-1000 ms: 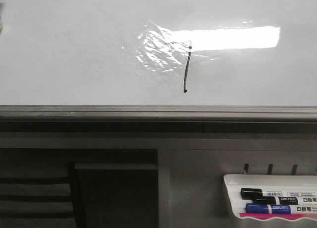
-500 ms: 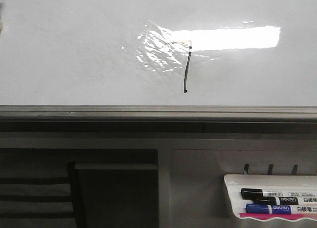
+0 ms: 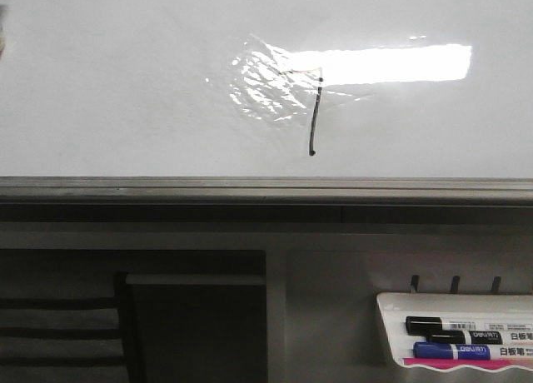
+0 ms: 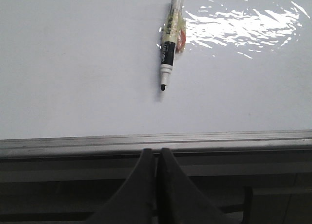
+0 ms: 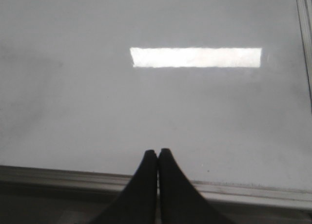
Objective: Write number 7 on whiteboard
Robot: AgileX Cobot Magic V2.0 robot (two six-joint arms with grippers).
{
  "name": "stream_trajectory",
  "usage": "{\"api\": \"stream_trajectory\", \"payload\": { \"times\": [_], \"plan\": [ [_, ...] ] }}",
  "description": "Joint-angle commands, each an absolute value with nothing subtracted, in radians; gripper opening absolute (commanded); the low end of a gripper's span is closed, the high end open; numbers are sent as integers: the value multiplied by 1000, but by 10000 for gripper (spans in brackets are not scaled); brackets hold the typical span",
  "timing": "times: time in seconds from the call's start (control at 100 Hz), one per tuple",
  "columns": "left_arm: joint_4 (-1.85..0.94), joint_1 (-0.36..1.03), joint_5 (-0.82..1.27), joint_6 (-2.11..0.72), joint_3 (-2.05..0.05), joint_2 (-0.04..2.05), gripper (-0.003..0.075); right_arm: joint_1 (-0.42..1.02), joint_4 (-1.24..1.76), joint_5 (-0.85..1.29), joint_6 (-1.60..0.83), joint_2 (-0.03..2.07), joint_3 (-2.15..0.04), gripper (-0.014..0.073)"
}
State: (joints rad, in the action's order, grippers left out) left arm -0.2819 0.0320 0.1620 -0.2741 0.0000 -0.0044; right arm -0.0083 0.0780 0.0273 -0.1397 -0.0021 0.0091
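Number 7 [image 3: 314, 108]: thin black curved stroke on glossy whiteboard [image 3: 125, 92].

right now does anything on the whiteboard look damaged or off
Yes. The large glossy white whiteboard has a wrinkled, crinkly film patch beside the bright rectangular glare. The thin black number 7 starts on that patch, and its top stroke looks faint there.
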Motion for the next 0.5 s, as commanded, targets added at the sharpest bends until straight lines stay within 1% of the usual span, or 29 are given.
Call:
{"api": "stream_trajectory", "payload": {
  "times": [0.0,0.04,0.49],
  "plan": [
    [-295,37,86,-265,32,-35,-20,-14,70,-100,-152,-22,41,-71],
    [-295,37,86,-265,32,-35,-20,-14,70,-75,-152,-32,39,-71],
    [-295,37,86,-265,32,-35,-20,-14,70,-88,-152,-32,39,-71]
  ]
}}
